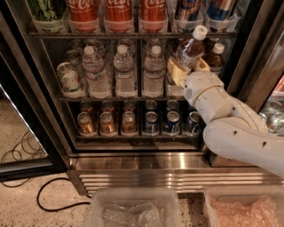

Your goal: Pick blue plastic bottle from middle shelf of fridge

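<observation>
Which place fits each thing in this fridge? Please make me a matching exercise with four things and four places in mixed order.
1. tool
2. water bottles
3. red cola drinks
4. small cans

a. bottom shelf
b. top shelf
c. shut on the tilted blue plastic bottle, right end of the middle shelf
d. middle shelf, left of the tool

Pairs: 1-c; 2-d; 3-b; 4-a
</observation>
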Motion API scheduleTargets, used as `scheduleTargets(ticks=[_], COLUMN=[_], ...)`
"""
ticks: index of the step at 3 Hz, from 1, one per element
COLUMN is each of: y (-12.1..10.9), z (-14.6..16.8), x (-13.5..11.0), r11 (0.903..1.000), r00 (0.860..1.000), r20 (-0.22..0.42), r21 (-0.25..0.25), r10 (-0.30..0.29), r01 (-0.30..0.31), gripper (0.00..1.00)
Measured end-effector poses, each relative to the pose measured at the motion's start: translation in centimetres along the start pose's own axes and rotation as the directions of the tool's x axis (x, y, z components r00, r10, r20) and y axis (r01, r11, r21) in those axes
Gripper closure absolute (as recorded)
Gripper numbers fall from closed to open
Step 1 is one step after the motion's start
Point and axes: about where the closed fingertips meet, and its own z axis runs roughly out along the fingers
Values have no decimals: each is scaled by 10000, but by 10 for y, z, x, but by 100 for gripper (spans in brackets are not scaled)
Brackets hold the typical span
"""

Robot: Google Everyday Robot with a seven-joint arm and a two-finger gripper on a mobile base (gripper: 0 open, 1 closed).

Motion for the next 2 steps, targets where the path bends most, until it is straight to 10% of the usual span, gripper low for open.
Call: scheduleTargets(ticks=[2], y=[-1], z=[-2], x=[-10], r11=[10000], r00=[9995], r20=[311], r21=[-89], r10=[28], r01=[-25], gripper=[100])
